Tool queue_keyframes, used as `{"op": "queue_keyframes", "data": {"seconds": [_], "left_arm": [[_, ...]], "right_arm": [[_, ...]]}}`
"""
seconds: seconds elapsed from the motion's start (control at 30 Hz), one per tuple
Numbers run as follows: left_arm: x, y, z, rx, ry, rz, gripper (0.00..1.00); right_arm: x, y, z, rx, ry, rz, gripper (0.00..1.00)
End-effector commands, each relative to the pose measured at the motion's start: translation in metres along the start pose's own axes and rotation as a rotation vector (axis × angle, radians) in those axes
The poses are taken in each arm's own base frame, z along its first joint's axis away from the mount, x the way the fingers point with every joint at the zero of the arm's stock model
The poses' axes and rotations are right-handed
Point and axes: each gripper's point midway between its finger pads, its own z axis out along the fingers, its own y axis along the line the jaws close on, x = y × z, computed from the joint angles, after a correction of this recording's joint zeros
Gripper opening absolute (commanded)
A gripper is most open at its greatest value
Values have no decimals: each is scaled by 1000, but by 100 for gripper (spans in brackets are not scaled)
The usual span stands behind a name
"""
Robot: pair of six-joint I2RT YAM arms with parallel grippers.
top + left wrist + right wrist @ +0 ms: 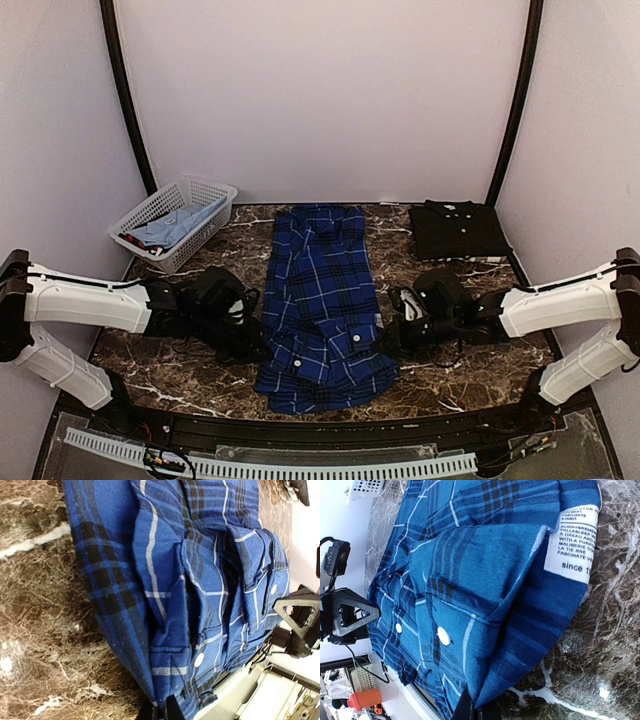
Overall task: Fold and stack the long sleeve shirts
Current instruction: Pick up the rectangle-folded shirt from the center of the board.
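Observation:
A blue plaid long sleeve shirt [322, 300] lies lengthwise down the middle of the marble table, its sleeves folded in. My left gripper [262, 345] is shut on the shirt's left edge near the bottom; in the left wrist view the cloth [180, 605] runs into the closed fingertips [172, 711]. My right gripper [385, 338] is shut on the shirt's right edge, where a folded corner [520, 630] is pinched. A black long sleeve shirt [457, 231] lies folded at the back right of the table.
A white lattice basket [172, 222] with light blue and red cloth inside stands at the back left. The table's front rail [300, 430] runs just below the shirt's hem. Walls enclose the table on three sides.

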Motion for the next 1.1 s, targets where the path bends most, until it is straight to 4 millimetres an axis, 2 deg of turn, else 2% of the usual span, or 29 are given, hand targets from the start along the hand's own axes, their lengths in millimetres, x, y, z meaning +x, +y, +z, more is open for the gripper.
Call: {"op": "queue_keyframes", "data": {"seconds": [0.0,0.17,0.23,0.33,0.5,0.6,0.87,1.07], "left_arm": [[12,14,4,-2,43,5,9],[19,25,2,-46,49,48,39],[20,31,-1,-67,42,58,48],[23,38,-5,-78,30,64,53],[26,54,-1,-119,28,56,52],[27,58,1,-124,22,49,48],[42,53,15,-75,54,48,43],[62,53,25,-60,101,24,41]], "right_arm": [[9,6,-6,-47,7,-30,12],[30,-7,-7,-42,22,-27,37],[35,-12,-8,-35,21,-22,43],[40,-17,-8,-24,24,-25,47],[44,-25,-3,-16,24,-5,49],[54,-34,-2,-25,38,27,49],[76,-31,-4,-29,64,15,49],[88,-25,-3,-47,84,18,46]]}}
